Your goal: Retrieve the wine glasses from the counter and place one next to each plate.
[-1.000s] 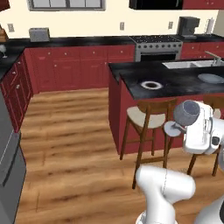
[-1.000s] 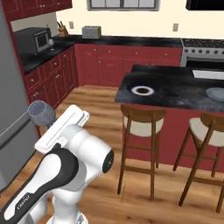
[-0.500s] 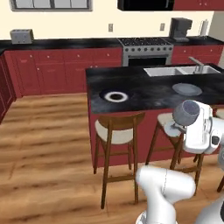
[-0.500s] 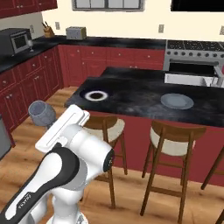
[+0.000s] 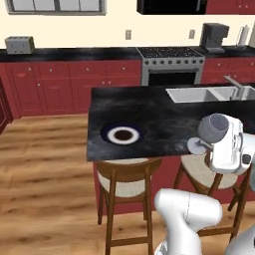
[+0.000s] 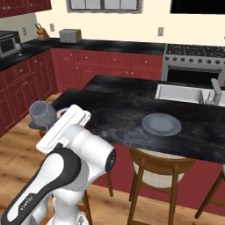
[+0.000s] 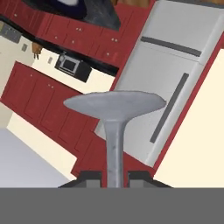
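My gripper (image 7: 113,177) is shut on the stem of a grey-tinted wine glass (image 7: 114,105), whose round foot faces the hand camera. From the left base the glass (image 5: 213,128) hangs in the gripper (image 5: 209,142) over the island's near edge, right of the blue-rimmed plate (image 5: 123,134). From the right base the glass (image 6: 42,113) is held in the gripper (image 6: 52,125) at the island's left end, and the grey plate (image 6: 161,124) lies near its front edge. The long counter (image 5: 74,55) with red drawer fronts runs along the back wall. A small stemmed shape (image 6: 18,46) beside the microwave may be the other glass.
The island (image 5: 159,119) carries a steel sink (image 5: 199,93) and faucet. Wooden stools (image 5: 127,182) stand along its near side. A stove (image 5: 169,62), toaster (image 5: 19,45) and coffee maker (image 5: 214,36) line the back wall. A grey fridge (image 7: 175,87) shows in the hand view.
The whole picture has shifted: the base has driven along and the island now lies closer and more centred. The gripper keeps the same hold on the wine glass.
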Controlling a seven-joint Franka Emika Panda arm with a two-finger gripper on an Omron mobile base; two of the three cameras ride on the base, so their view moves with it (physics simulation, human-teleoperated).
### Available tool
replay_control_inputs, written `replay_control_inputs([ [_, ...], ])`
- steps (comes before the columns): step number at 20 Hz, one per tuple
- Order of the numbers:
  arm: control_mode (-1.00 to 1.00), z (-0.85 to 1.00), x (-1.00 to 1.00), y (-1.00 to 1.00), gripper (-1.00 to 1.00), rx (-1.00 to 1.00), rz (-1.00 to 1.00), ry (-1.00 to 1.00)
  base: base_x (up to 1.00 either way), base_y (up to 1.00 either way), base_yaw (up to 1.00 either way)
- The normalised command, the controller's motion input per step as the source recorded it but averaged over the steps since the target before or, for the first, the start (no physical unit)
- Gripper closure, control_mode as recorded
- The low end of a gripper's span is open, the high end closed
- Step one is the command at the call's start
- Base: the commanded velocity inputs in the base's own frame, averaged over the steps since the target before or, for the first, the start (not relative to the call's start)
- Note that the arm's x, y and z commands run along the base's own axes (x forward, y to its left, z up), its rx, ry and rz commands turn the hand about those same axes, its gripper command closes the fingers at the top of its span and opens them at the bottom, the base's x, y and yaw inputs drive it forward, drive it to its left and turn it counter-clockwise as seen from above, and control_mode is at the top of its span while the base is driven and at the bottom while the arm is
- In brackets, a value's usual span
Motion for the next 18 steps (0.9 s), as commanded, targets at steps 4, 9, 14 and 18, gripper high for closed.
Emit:
replay_control_inputs([
  [4,1.00,0.00,0.00,0.00,1.00,0.00,0.00,0.00,0.68,-0.15,0.03],
  [9,1.00,0.00,0.00,0.00,1.00,0.00,0.00,0.00,0.98,0.12,-0.03],
  [14,1.00,0.00,0.00,0.00,1.00,0.00,0.00,0.00,0.67,0.16,-0.24],
  [18,1.00,0.00,0.00,0.00,1.00,0.00,0.00,0.00,0.61,-0.02,-0.13],
])
